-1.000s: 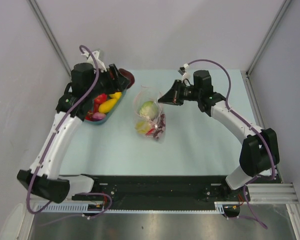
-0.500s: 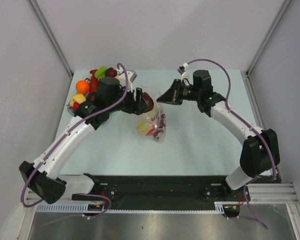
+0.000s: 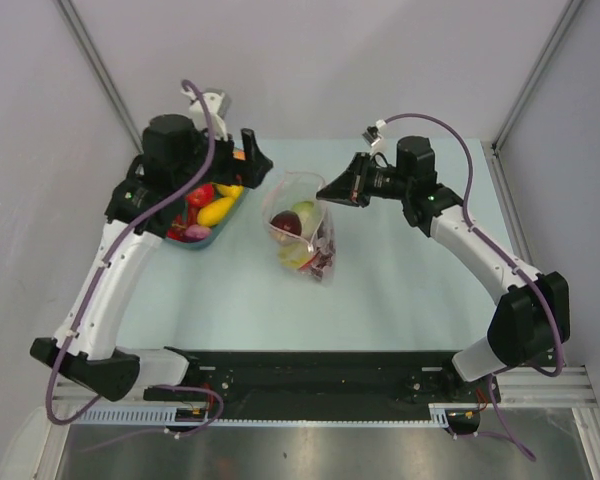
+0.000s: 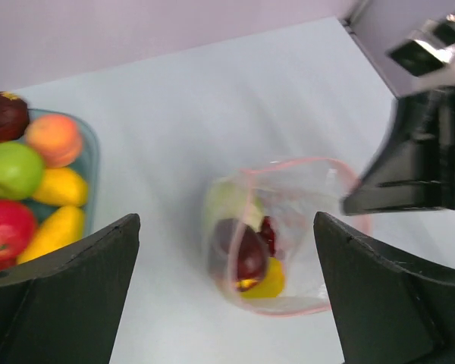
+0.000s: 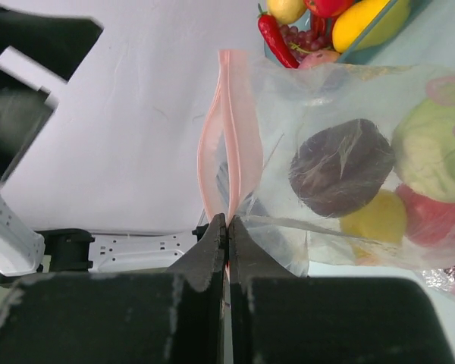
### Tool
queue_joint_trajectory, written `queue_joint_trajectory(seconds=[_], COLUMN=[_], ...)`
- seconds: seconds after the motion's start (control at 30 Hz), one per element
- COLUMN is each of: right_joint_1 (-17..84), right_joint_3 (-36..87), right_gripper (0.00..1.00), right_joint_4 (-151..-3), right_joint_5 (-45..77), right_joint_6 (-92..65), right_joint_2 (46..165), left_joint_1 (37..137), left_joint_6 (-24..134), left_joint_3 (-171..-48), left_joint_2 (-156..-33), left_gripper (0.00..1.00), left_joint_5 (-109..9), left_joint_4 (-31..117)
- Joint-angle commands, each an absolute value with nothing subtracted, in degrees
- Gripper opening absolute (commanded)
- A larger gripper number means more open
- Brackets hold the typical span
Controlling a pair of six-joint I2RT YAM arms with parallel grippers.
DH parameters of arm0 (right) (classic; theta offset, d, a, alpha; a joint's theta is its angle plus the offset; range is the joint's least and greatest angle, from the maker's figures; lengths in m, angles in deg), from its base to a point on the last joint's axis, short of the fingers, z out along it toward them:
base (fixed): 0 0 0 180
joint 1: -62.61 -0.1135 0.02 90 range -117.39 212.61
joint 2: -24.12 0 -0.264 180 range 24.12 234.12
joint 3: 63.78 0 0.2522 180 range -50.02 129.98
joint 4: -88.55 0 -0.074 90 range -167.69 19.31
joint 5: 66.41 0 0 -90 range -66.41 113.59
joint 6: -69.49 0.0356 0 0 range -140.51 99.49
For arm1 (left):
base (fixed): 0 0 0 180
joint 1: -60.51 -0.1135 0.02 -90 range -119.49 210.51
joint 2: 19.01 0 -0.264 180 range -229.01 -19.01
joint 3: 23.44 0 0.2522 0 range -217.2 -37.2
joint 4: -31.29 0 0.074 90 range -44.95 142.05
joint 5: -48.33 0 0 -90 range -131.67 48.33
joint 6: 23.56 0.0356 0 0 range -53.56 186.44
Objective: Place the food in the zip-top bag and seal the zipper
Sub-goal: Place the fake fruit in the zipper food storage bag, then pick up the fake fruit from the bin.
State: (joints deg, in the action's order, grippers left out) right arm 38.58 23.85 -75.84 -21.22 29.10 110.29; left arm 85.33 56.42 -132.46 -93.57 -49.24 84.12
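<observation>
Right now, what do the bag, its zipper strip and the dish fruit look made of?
Bag: thin clear plastic film, glossy, creased, contents visible through it.
Zipper strip: pale pink translucent plastic, flexing in a loop.
Dish fruit: probably moulded plastic or painted foam; smooth, uniform bright colours; blur leaves it open.

On table [image 3: 410, 285]: zip-top bag [image 3: 300, 235], food [image 3: 291, 225] inside; dish [image 3: 208, 240] left of bag
</observation>
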Motion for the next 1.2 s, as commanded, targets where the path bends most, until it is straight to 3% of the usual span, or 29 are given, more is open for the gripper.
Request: queue_joint_trajectory(seconds=[0.0,0.2,0.4,0.5,0.63,0.9,1.17], right_joint_1=[40.4,41.0,41.4,41.7,41.8,42.1,42.2], right_joint_3=[26.3,26.3,26.4,26.3,26.3,26.3,26.3], right_gripper=[0.00,0.00,0.00,0.00,0.00,0.00,0.00], right_joint_4=[-74.8,-72.3,-71.7,-71.5,-71.7,-72.3,-72.6], right_joint_5=[-21.9,-20.3,-20.5,-20.8,-20.9,-21.1,-21.6], right_joint_6=[28.2,23.7,22.7,22.3,21.9,21.9,22.3], right_joint_2=[108.1,108.9,109.2,109.2,109.1,109.7,110.1], left_joint_1=[70.9,66.0,65.3,64.2,61.9,60.7,58.9], left_joint_6=[57.4,77.5,90.6,92.6,94.0,100.1,99.2], left_joint_3=[-133.3,-138.5,-139.7,-138.5,-139.3,-141.5,-144.3], left_joint_2=[-96.4,-108.3,-118.0,-121.8,-126.1,-133.3,-139.6], left_gripper=[1.00,1.00,0.98,0.96,0.96,1.00,0.99], left_joint_5=[-57.9,-55.3,-49.7,-46.8,-52.8,-62.7,-62.4], left_joint_4=[87.5,91.0,84.3,77.6,71.5,70.4,69.0])
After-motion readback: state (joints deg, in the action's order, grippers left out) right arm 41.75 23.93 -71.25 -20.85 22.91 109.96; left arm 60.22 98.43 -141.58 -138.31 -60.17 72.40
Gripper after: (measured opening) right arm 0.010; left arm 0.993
